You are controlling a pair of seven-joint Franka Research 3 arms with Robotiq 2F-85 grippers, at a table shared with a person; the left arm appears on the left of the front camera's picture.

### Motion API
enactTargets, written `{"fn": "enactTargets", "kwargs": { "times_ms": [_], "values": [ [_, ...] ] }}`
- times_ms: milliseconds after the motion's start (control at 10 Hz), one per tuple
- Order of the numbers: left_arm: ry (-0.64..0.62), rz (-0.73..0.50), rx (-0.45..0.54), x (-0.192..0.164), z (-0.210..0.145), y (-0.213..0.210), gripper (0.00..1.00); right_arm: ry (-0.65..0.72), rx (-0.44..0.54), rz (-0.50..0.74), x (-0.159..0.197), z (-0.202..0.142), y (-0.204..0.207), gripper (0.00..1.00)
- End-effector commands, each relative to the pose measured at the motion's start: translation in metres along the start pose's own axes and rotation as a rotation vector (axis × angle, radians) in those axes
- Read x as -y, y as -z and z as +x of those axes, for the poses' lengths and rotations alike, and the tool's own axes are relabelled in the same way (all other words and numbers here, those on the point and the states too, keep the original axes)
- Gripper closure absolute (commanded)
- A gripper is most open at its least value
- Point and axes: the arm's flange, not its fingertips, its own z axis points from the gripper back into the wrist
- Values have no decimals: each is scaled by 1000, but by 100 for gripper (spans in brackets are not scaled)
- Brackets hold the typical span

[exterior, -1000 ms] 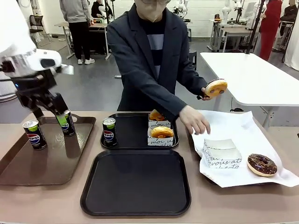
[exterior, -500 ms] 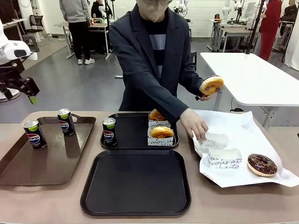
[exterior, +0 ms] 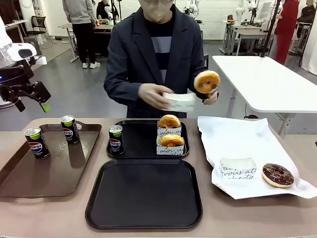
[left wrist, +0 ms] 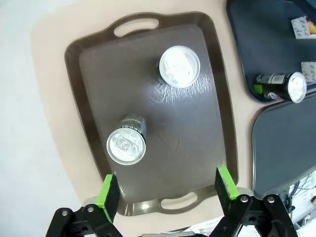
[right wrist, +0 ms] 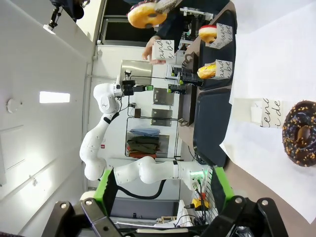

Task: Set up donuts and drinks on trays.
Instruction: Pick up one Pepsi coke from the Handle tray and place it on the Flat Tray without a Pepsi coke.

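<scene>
Left tool (left wrist: pixel 166 186) spread, empty, hanging over brown tray (left wrist: pixel 207 98) with two drinks (left wrist: pixel 179 66). Right tool (right wrist: pixel 165 190) spread, empty too. Person (exterior: pixel 148 49) holds donut (exterior: pixel 206 81) and paper sleeve (exterior: pixel 179 101).

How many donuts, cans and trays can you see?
Donuts: 4
Cans: 3
Black trays: 2
Brown tray: 1
Total: 10

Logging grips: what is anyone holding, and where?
The left gripper and right gripper are open, empty. The person holds a donut with tongs, and a paper sleeve.
</scene>
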Motion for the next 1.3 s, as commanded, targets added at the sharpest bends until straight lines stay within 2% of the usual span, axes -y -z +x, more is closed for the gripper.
{"fn": "enactTargets", "kwargs": {
  "times_ms": [0, 200, 400, 600, 800, 1000, 1100, 1200],
  "values": [
    [4, 46, -24, -5, -23, 28, 0, -15, 3, 13, 0, 0, 0, 0],
    [3, 14, -61, -14, -38, 54, 0, -15, 3, 13, 0, 0, 0, 0],
    [-7, 31, -30, -26, -43, 67, 0, -15, 3, 13, 0, 0, 0, 0],
    [-13, 51, -9, -28, -43, 60, 0, -15, 3, 13, 0, 0, 0, 0],
    [-17, 113, -34, -22, -37, 62, 0, -15, 3, 13, 0, 0, 0, 0],
    [21, 122, -75, 5, -26, 58, 0, -15, 3, 13, 0, 0, 0, 0],
    [0, 85, -36, -20, -37, 61, 0, -15, 3, 13, 0, 0, 0, 0],
    [0, 85, -36, -20, -37, 61, 0, -15, 3, 13, 0, 0, 0, 0]
  ]
}}
